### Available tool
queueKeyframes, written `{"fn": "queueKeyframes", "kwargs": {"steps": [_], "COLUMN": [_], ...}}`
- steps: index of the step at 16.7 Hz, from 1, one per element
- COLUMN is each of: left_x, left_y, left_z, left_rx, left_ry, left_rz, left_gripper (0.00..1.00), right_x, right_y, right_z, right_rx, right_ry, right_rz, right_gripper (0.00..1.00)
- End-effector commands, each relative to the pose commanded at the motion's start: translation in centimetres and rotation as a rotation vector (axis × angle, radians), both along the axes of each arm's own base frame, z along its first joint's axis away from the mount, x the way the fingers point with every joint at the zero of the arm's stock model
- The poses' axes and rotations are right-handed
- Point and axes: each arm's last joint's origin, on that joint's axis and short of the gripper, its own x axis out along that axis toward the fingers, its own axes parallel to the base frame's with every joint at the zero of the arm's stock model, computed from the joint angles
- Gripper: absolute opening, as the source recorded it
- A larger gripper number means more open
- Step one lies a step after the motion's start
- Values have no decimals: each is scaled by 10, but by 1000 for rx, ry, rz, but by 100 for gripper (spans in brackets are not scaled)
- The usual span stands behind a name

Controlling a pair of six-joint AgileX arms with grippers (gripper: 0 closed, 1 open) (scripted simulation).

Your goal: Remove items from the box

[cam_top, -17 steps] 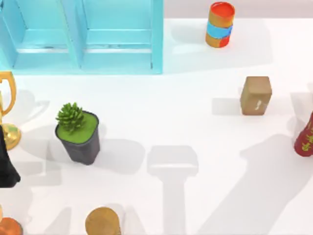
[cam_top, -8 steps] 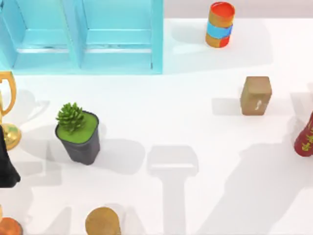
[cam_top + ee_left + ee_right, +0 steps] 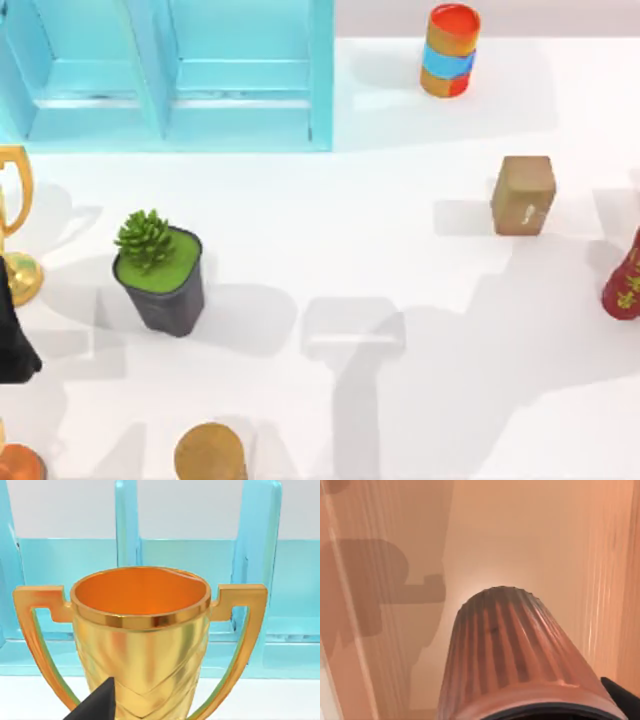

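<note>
A ribbed dark reddish-brown cup (image 3: 515,655) hangs close under the right wrist camera, high above the table. My right gripper (image 3: 535,716) is shut on its near rim, and one dark fingertip (image 3: 621,696) shows beside it. The tan-brown block (image 3: 523,195) with a tiny white mark stands on the table at the right, outside the box. The light-blue box (image 3: 170,75) sits at the back left, and its visible compartments hold nothing. My left arm (image 3: 12,345) rests at the table's left edge, facing a golden trophy (image 3: 142,645).
The trophy (image 3: 15,230) stands at the left edge, with a potted succulent (image 3: 160,275) beside it. A golden-brown cylinder (image 3: 210,455) and an orange object (image 3: 18,465) sit at the front left. A striped can (image 3: 451,50) stands at the back. A dark red vessel with gold marks (image 3: 625,285) is at the right edge.
The large arm shadow over the table's lower right has spread and shifted toward the middle. Nothing standing on the table has moved, and the left arm has stayed still.
</note>
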Motion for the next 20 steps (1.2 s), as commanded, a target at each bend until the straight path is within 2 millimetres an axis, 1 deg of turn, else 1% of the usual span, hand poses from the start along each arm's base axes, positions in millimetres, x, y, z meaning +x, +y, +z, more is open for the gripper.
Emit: {"fn": "queueKeyframes", "kwargs": {"steps": [4, 9, 11, 12, 13, 14, 15, 17, 18, 20], "left_x": [0, 0, 0, 0, 0, 0, 0, 0, 0, 0], "left_y": [0, 0, 0, 0, 0, 0, 0, 0, 0, 0], "left_z": [0, 0, 0, 0, 0, 0, 0, 0, 0, 0], "left_rx": [0, 0, 0, 0, 0, 0, 0, 0, 0, 0], "left_ry": [0, 0, 0, 0, 0, 0, 0, 0, 0, 0], "left_rz": [0, 0, 0, 0, 0, 0, 0, 0, 0, 0], "left_gripper": [100, 100, 100, 100, 100, 100, 100, 100, 100, 100], "right_x": [17, 17, 23, 28, 34, 40, 45, 50, 48, 36], "right_y": [6, 5, 16, 27, 43, 63, 86, 141, 169, 224], "right_z": [-5, -6, -6, -8, -9, -11, -13, -16, -18, -25], "right_rx": [12, 12, 4, -1, -5, -9, -11, -6, 1, 21], "right_ry": [-5, -5, -26, -41, -60, -81, -103, -149, -169, -192], "right_rz": [47, 42, 43, 46, 53, 62, 75, 106, 120, 141], "right_gripper": [0, 0, 0, 0, 0, 0, 0, 0, 0, 0]}}
